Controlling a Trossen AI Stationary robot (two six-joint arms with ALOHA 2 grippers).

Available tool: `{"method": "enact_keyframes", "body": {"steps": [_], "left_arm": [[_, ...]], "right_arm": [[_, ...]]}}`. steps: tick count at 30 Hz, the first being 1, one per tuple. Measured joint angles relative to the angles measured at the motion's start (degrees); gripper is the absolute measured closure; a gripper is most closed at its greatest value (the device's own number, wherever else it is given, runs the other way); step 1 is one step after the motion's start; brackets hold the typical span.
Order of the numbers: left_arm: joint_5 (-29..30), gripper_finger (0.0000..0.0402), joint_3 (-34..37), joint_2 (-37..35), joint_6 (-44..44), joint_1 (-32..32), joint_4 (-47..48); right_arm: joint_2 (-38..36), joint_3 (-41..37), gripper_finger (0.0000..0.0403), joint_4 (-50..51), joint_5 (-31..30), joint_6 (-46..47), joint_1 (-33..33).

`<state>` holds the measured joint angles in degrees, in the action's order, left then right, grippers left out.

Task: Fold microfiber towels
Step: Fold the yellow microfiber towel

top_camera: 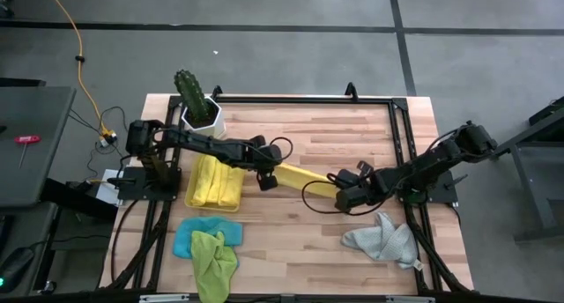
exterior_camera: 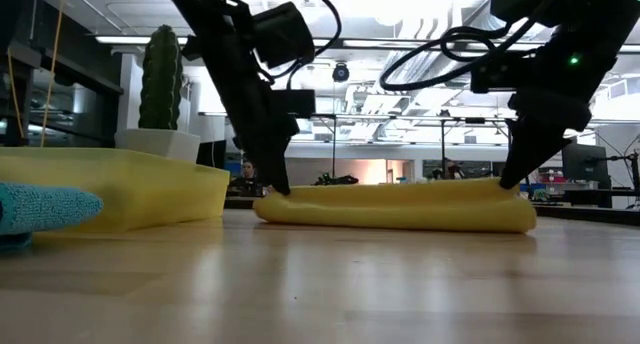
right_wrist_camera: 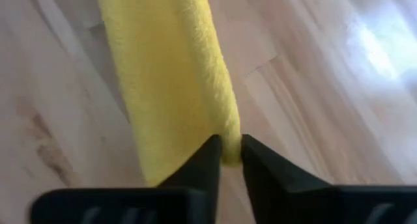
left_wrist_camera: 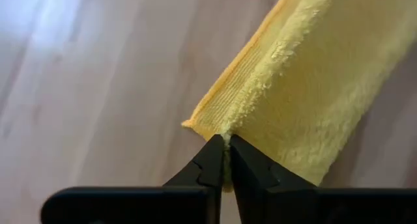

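Wooden slats form the table (top_camera: 291, 136), which sits on a grey floor and carries a dark frame around its edges. At the far left corner a potted cactus (top_camera: 196, 99) stands clear of the working zone, presumably so it does not obstruct either arm. Just in front of it the yellow tray (top_camera: 190, 197) holds a stack of yellow towels (top_camera: 220, 184), which appear to be the finished pieces collected in one place. Nearer the front edge, a light blue towel (top_camera: 185, 237) and a lime green towel (top_camera: 214, 263) lie crumpled and overlapping, apparently waiting their turn. At the centre, the left gripper (left_wrist_camera: 227, 152) has its jaws pinched nearly together on the corner edge of the folded yellow towel (top_camera: 304, 175), which lies as a long narrow strip flat on the wood. The strip runs between the two arms, so that each end is controlled by one gripper and the fold stays aligned. The right gripper (right_wrist_camera: 229, 152) nips the opposite end with its jaws narrowly parted around the rolled edge; whether that grip is firm or loosening cannot be judged. A grey towel (top_camera: 383, 237) lies bunched near the front right, unfolded and well apart from the strip.
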<state>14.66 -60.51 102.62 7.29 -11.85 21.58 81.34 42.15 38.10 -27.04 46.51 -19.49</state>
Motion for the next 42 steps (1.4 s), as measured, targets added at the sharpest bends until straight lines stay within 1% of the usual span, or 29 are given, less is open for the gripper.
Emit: {"method": "enact_keyframes", "body": {"steps": [5, 8, 11, 15, 17, 20, 23, 25, 28, 30, 34, 38, 39, 42], "left_arm": [[-0.49, 0.0341, 0.0, -0.22, -1.01, -2.47, 0.16], [-0.85, 0.0307, 0.0, -0.25, -1.99, -3.54, 0.32], [-2.61, 0.0272, 0.0, -1.07, -3.26, -4.3, 1.46], [-6.36, 0.0233, -0.77, -3.5, -4.26, -4.8, 3.22], [-9.81, 0.0219, -0.87, -5.05, -4.92, -5.03, 2.46], [-14.53, 0.0204, -0.89, -5.98, -4.52, -5.54, 2.64], [-19.43, 0.0198, -0.87, -5.98, -3.14, -6.7, 3.53], [-20.72, 0.0197, -0.9, -5.53, -2.15, -7.05, 3.29], [-20.55, 0.0199, -0.81, -5.22, -1.62, -7.26, 3.55], [-19.9, 0.0199, -0.87, -5.24, -1.54, -6.9, 2.55], [-18.58, 0.0197, -0.87, -5.24, -2.09, -6.03, 1.67], [-14.73, 0.0199, -0.87, -5.24, -3.41, -4.89, 1.13], [-13.42, 0.0199, -0.87, -5.24, -3.78, -4.56, 0.84], [-9.87, 0.0199, -0.87, -5.24, -4.58, -3.63, -0.68]], "right_arm": [[0.0, 0.0, 0.0266, 0.83, -2.81, -0.93, 0.0], [-0.01, 0.09, 0.023, 2.08, -2.94, -1.81, 0.02], [-0.08, 0.09, 0.0209, 3.62, -2.93, -1.73, 0.0], [-0.95, 0.09, 0.0202, 6.46, -2.78, 1.45, -0.78], [-1.66, 0.11, 0.0202, 9.02, -2.74, 5.55, -1.97], [-2.59, 0.11, 0.0202, 12.65, -3.42, 15.21, -4.77], [-2.78, 0.11, 0.0202, 14.93, -4.29, 26.18, -8.15], [-2.78, 0.11, 0.0201, 16.07, -4.25, 32.92, -9.79], [-2.77, 0.11, 0.0201, 15.24, -4.24, 39.73, -11.14], [-2.75, 0.11, 0.0201, 13.78, -4.24, 42.28, -11.39], [-2.71, 0.11, 0.0201, 9.35, -4.16, 43.49, -10.33], [-2.71, -1.19, 0.0201, 5.13, -3.93, 43.47, -8.6], [-2.71, -2.41, 0.0201, 3.36, -3.33, 43.46, -8.09], [-2.71, -7.59, 0.0201, -4.14, 2.34, 43.15, -5.69]]}}
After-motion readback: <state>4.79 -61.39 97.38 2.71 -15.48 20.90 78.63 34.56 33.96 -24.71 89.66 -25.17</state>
